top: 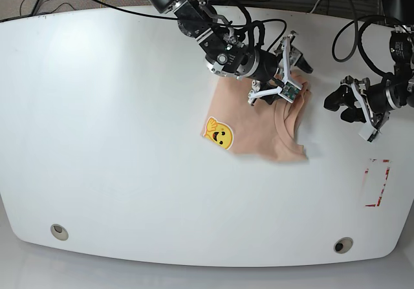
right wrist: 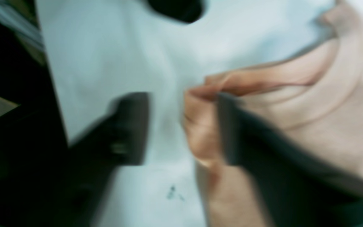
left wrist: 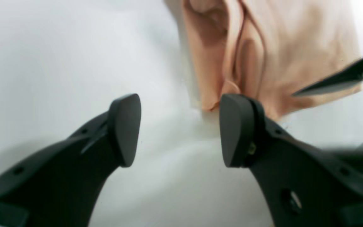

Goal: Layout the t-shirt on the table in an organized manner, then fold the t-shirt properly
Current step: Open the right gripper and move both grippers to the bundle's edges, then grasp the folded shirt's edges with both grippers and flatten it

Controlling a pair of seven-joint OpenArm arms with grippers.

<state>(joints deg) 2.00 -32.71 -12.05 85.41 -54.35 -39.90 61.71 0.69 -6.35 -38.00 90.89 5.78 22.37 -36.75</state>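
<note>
- I see no containers, just one t-shirt (top: pixel 259 124) bunched in a folded heap near the middle of the table (top: pixel 116 108).
- One yellow smiley print (top: pixel 218 132) faces up.
- My right gripper (right wrist: pixel 181 129) stands apart, a fabric edge against one finger, nothing pinched.
- My left gripper (left wrist: pixel 180 129) gapes wide, empty, beside the shirt.
- Two grey grommets (top: pixel 59 231) sit on the near edge, one red tape outline (top: pixel 378 182) near my left arm.

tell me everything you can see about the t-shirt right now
The t-shirt is soft pale peach fabric, lying bunched and partly folded into a rough rectangle near the middle of the white table. A round yellow smiley-face print shows at its edge toward the base view's left. Creases and doubled layers run along the opposite side. The right hand stands open at its far corner, one finger against the cloth. The left hand is open, off the fabric.
</note>
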